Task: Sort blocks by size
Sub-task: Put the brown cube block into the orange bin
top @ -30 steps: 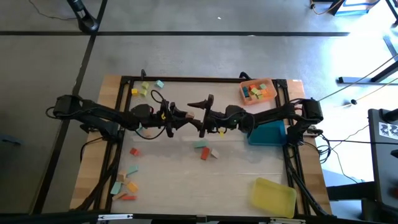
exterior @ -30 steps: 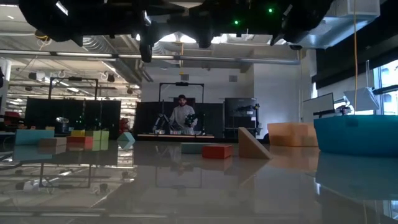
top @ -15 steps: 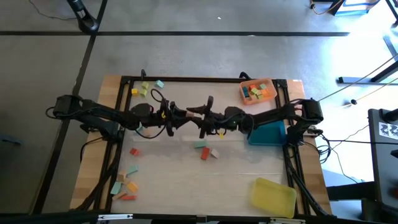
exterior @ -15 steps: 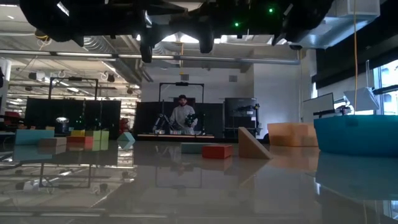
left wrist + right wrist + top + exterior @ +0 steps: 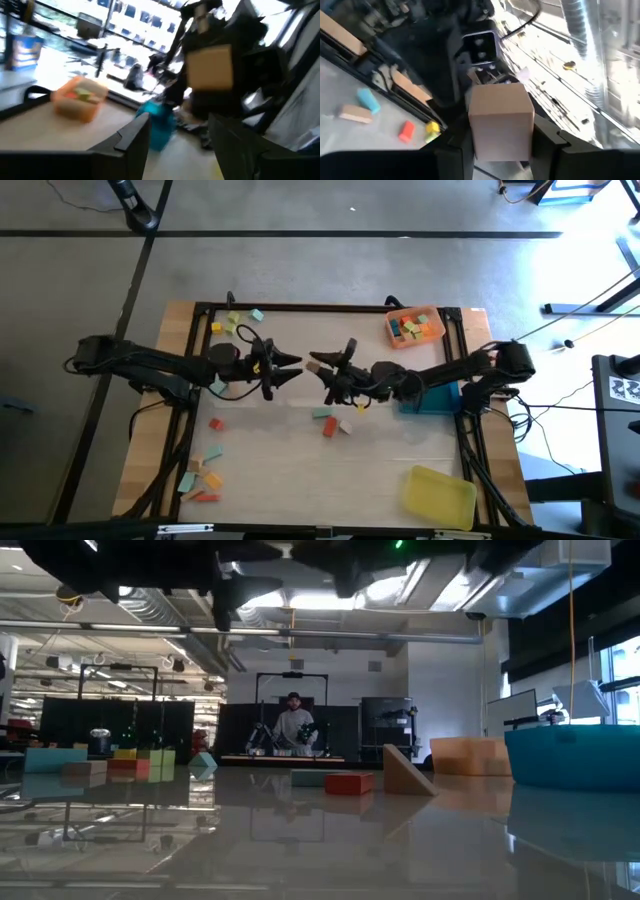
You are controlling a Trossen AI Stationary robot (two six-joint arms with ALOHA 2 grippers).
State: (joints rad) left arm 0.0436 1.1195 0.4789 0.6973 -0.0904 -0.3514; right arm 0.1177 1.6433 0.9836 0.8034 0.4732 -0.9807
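Observation:
A tan cube block [image 5: 500, 120] hangs in the air over the middle of the table, with my right gripper [image 5: 325, 368] shut on it. My left gripper [image 5: 290, 367] stands open just left of it, level and facing it, with nothing between its fingers; in the left wrist view the tan cube [image 5: 210, 67] shows beyond them. Other blocks lie flat on the table: a red one [image 5: 328, 429] with a teal one beside it at the centre, a group [image 5: 232, 323] at the far left, and a group [image 5: 200, 480] at the near left. My right gripper pinches the tan cube by two opposite side faces [image 5: 476, 131], one finger [image 5: 454, 146] on each side. The fingers come in about level from the table's right. The cube is lifted clear of the table, its faces roughly square to the fingers.
An orange tray [image 5: 413, 326] with several blocks stands at the far right, a blue tray [image 5: 432, 392] under my right arm, and a yellow tray [image 5: 440, 495] at the near right. A person stands in the room beyond the table.
My right gripper has shut on the tan cube and drawn it up and toward the table's right, rolling its wrist a little. My left gripper has opened and let the cube go, staying near where it was.

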